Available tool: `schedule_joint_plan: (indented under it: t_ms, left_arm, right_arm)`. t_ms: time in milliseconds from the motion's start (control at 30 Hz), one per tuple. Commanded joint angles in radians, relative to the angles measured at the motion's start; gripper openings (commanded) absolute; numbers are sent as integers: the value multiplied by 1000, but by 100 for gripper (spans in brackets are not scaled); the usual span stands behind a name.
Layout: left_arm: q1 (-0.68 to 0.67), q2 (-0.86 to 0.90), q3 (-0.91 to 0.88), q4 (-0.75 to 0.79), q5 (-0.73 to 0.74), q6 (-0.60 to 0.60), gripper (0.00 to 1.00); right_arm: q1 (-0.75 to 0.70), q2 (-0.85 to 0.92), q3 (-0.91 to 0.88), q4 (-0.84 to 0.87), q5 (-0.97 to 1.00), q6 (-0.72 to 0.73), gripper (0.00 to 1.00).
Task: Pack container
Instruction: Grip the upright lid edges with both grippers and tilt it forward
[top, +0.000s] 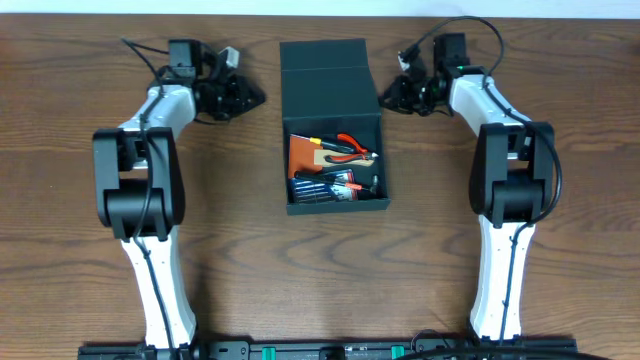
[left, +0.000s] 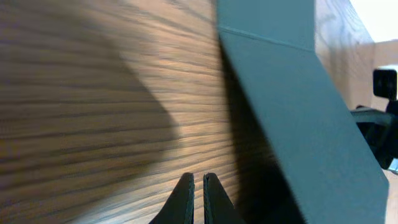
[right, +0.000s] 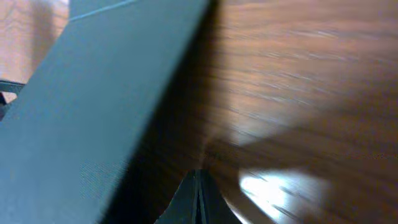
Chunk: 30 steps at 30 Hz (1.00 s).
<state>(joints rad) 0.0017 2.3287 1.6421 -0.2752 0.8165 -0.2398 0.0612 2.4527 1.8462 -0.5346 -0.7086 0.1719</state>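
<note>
The dark teal container (top: 340, 208) sits open in the middle of the table, its flap lid (top: 326, 70) laid back on the far side. Inside lie red-handled pliers (top: 350, 145), an orange-brown pad (top: 303, 152) and dark small tools (top: 330, 186). My left gripper (top: 257, 97) rests low over the table just left of the lid, shut and empty; its wrist view shows its fingertips (left: 198, 179) together over bare wood, beside the container (left: 298, 112). My right gripper (top: 384, 98) mirrors it on the lid's right side, shut with nothing in it (right: 199, 177), the container (right: 93, 106) to its left.
The table (top: 230, 220) is brown wood grain. Both arm bases stand at the near edge, with a black rail (top: 320, 350) between them. Cables loop behind each wrist at the far side.
</note>
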Motion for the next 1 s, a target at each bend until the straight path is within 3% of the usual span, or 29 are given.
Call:
schedule_joint_plan:
  t_ms: [0, 333, 533, 767, 967]
  left_arm:
    - [-32, 6, -6, 13, 21, -9, 6]
    - [-53, 6, -6, 20, 30, -26, 6]
    - [-54, 6, -6, 106, 158, -60, 6]
    - [-54, -9, -6, 304, 204, -227, 6]
    - [-54, -91, -6, 310, 178, -237, 5]
  right_arm:
    - [38, 13, -5, 23, -29, -12, 1]
    - [53, 13, -4, 64, -39, -13, 1]
    - [32, 8, 0, 148, -246, -12, 1]
    - [-9, -29, 5, 214, -322, 210, 2]
    - [-30, -129, 5, 205, -338, 247, 1]
